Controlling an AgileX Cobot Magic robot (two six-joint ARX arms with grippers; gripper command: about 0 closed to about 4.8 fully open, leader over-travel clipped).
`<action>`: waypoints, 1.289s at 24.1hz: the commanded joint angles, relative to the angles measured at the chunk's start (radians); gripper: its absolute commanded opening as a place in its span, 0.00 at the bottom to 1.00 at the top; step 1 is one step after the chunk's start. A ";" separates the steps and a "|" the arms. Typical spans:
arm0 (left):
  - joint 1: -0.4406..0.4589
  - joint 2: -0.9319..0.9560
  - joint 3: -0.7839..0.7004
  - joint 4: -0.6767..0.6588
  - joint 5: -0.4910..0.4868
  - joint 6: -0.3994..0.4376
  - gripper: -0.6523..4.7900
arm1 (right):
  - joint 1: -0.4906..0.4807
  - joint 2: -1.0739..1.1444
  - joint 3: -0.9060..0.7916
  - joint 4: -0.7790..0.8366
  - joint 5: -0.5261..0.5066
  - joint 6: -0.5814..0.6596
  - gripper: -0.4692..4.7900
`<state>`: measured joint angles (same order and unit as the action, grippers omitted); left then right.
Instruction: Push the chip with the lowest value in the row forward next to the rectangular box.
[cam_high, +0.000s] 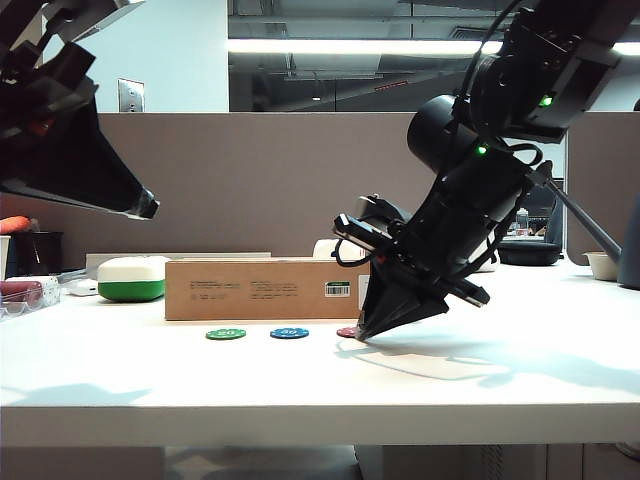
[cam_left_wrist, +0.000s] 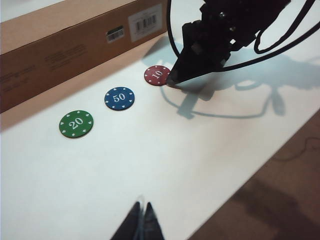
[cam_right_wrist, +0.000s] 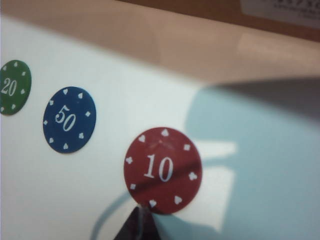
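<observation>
Fingertips of the right gripper (cam_right_wrist: 140, 225) are pressed together into one dark point, holding nothing, and that point rests on the white table (cam_left_wrist: 165, 165) right at the near rim of the small flat round red poker chip marked 10 (cam_right_wrist: 162, 170). Clenched like that, the tip looks set to work as a pusher, not a grabber, which suits a coin too flat to pinch.

From where I stand, the red chip lies at the right end of a row, with the round blue chip marked 50 (cam_left_wrist: 119, 98) beside it and the round green chip marked 20 (cam_left_wrist: 76, 123) further along. Ten is the lowest, so the gripper is behind the right one.

Beyond the row sits the long low brown cardboard box with a white barcode label (cam_high: 265, 289), its side face parallel to the chips. A bare strip of table, partly shadowed, lies between chip and box, so the path ahead looks open, and the blue chip is apart enough to stay out of a straight push.

The left gripper (cam_left_wrist: 141, 225) hangs high over the near table, well away, tips closed together and empty.
</observation>
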<state>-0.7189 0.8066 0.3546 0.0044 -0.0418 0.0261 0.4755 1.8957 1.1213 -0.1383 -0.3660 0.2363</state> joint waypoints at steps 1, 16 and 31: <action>0.000 -0.002 0.004 0.012 0.001 0.000 0.11 | 0.003 0.002 0.005 -0.026 0.009 -0.025 0.08; 0.000 -0.002 0.004 0.012 0.001 0.000 0.11 | 0.003 0.011 0.005 0.010 0.034 -0.028 0.08; 0.000 -0.002 0.004 0.012 0.001 0.000 0.11 | 0.008 0.074 0.006 0.091 0.077 -0.027 0.08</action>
<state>-0.7189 0.8066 0.3546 0.0040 -0.0418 0.0261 0.4828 1.9507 1.1339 -0.0017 -0.3088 0.2119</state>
